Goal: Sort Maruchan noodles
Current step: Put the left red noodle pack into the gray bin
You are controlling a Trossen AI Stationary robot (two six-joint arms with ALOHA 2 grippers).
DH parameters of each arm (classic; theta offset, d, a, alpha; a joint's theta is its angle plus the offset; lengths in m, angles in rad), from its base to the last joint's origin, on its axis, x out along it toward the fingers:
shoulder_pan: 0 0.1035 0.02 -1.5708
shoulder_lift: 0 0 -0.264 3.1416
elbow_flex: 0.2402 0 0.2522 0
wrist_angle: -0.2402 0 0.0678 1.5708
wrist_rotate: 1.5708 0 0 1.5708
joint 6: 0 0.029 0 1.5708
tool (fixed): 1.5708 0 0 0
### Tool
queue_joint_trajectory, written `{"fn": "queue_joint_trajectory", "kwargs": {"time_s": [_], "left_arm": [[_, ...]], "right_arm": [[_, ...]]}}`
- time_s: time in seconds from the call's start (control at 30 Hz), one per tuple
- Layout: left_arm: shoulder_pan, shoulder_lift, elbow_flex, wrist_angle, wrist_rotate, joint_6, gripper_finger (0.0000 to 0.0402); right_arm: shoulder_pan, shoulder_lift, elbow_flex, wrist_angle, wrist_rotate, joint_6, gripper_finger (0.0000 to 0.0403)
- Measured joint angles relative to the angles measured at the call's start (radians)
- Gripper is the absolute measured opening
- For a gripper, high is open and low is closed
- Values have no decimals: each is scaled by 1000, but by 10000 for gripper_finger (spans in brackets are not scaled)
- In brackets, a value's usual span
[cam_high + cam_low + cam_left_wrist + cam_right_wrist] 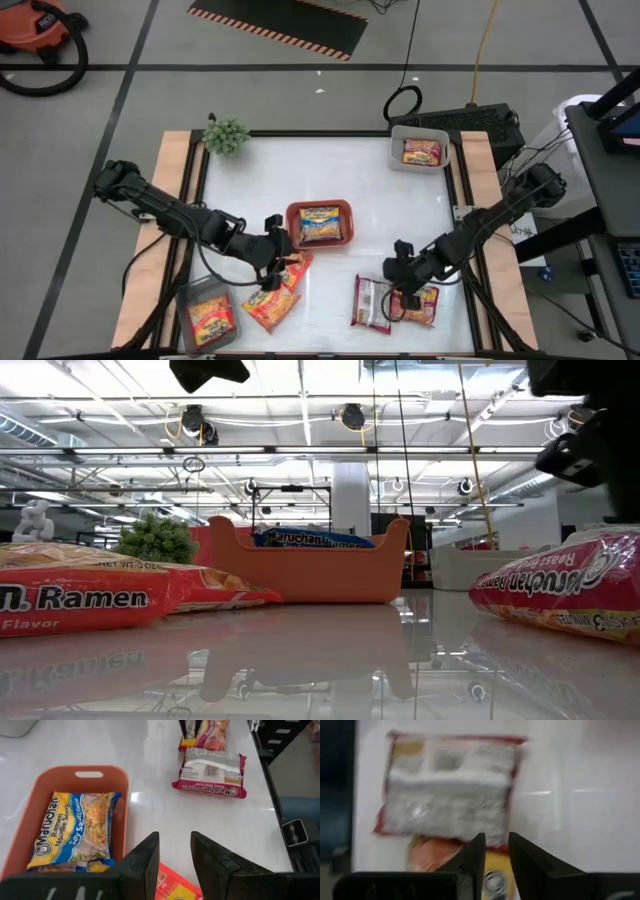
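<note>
Inventory, L to R, high view.

1. Grey tray (190, 300), front-left corner of table: holds 1 orange-yellow packet (212, 320), face up.
2. Orange-yellow packet, loose (270, 308), just beside grey tray near front edge; crinkly, tilted.
3. Second loose orange packet (296, 268), partly under the left gripper (276, 262), overlapping item 2. Left wrist view shows its red-orange corner below the dark fingers (145, 860); fingers apart w/ a narrow gap, nothing between them.
4. Red tray (292, 212), centre of table: 2 blue-yellow packets (320, 225), soy sauce flavour, lying flat inside.
5. Red-pink packet, white back up (370, 303), front-centre, lying free on table.
6. Orange-pink packet (425, 305), just beside item 5, partly under the right gripper (404, 290). Right wrist view: fingers slightly apart, empty, over where the 2 packets meet.
7. Clear tray (395, 150), back-right corner: 1 red-pink packet (422, 152).

Open room: bare white table (380, 220) btwn red tray and clear tray, also back-left near the small green plant (226, 135). Front strip crowded; loose packets sit near front edge.
</note>
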Motion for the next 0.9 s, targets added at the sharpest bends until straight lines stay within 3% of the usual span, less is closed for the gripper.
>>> {"fn": "queue_joint_trajectory", "kwargs": {"time_s": [0.27, 0.47, 0.7, 0.9], "left_arm": [[0, 16, 0, 18, 5, 7, 115], [0, 20, 0, 17, 8, 7, 115], [0, 20, 0, 16, 8, 5, 115], [0, 20, 0, 15, 8, 3, 115]], "right_arm": [[23, 0, -35, 12, 4, -27, 159], [20, 0, -119, 156, 40, -77, 205], [20, 0, -254, 385, -3, -64, 202], [20, -1, -308, 483, -51, -61, 164]]}}
